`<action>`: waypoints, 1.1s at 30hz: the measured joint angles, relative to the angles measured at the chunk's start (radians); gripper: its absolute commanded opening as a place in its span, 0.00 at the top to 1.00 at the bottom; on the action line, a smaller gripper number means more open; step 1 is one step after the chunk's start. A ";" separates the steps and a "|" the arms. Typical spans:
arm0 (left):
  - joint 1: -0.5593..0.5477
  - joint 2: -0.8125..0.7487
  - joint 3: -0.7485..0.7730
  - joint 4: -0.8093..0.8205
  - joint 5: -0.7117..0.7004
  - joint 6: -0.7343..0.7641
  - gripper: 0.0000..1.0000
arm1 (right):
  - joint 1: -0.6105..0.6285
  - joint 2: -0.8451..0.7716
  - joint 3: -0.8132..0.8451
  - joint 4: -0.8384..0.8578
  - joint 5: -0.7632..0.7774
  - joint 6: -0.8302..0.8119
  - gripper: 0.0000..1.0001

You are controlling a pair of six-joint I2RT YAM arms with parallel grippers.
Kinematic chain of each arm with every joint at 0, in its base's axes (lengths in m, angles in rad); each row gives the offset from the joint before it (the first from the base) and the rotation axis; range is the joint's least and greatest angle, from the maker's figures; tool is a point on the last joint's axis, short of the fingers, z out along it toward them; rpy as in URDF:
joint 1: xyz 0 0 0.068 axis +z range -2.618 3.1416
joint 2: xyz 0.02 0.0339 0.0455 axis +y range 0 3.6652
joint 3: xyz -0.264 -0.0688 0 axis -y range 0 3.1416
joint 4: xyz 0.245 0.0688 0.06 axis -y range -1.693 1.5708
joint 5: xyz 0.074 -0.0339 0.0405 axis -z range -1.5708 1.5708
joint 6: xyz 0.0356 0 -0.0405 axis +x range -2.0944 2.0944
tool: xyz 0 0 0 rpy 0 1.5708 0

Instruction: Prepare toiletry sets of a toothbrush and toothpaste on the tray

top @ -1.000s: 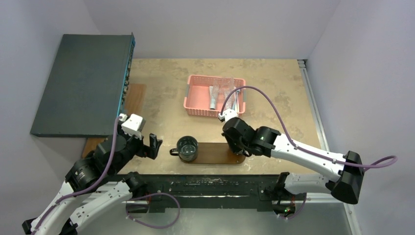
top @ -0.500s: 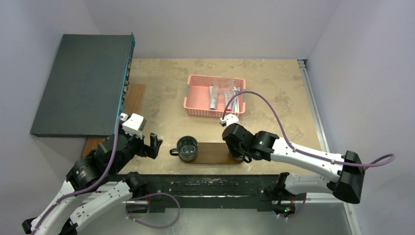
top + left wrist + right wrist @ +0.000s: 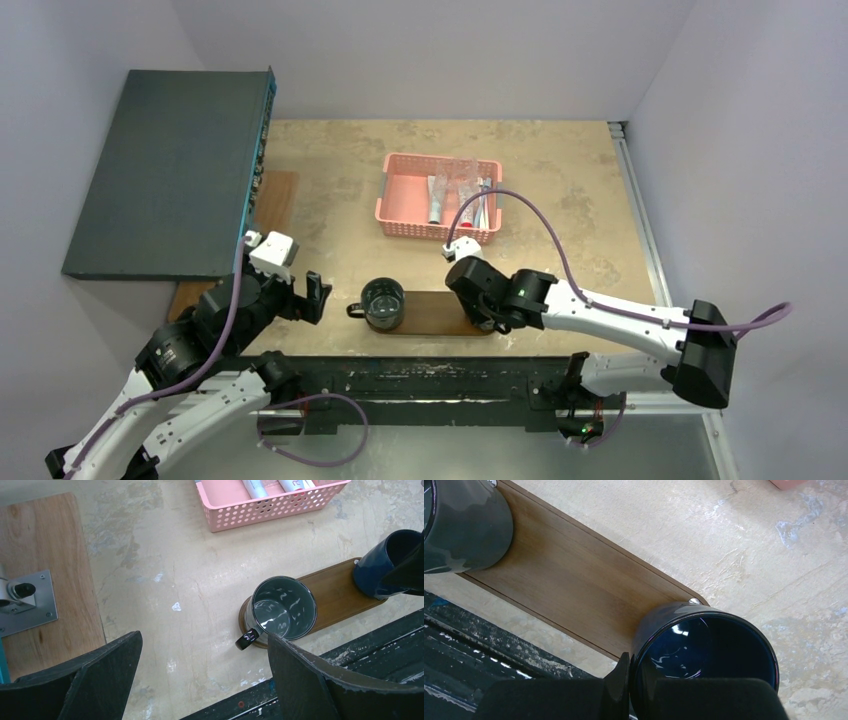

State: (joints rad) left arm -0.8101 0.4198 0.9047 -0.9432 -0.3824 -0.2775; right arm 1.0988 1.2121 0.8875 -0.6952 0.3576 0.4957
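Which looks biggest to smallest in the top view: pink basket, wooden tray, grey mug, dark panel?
Largest first:
1. dark panel
2. pink basket and wooden tray: too close to rank, as the tray is partly hidden
3. grey mug

A grey mug [image 3: 383, 303] is occupying the left end of the tray [image 3: 432, 313]. A blue mug [image 3: 704, 650], gripped at its rim by the right gripper [image 3: 639, 686], is blocking the right end, and bare board is lying open between them. Open tabletop [image 3: 330, 210] is separating the tray from the pink basket [image 3: 402, 206].
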 measured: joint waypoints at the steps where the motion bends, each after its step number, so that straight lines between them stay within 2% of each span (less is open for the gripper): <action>1: 0.001 0.000 0.000 0.000 0.000 0.000 0.04 | 0.001 0.002 0.000 0.003 0.000 0.001 1.00; 28: 0.003 0.000 0.000 0.000 0.000 0.000 0.04 | 0.040 0.039 0.000 0.012 0.016 0.026 1.00; 33: 0.003 0.000 0.000 0.000 0.000 0.000 0.04 | 0.040 0.039 0.000 0.012 0.017 0.029 0.91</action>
State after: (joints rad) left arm -0.8070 0.4198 0.9047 -0.9432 -0.3820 -0.2775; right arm 1.1389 1.2507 0.8875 -0.6834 0.3744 0.5251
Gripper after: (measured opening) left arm 0.956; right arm 0.057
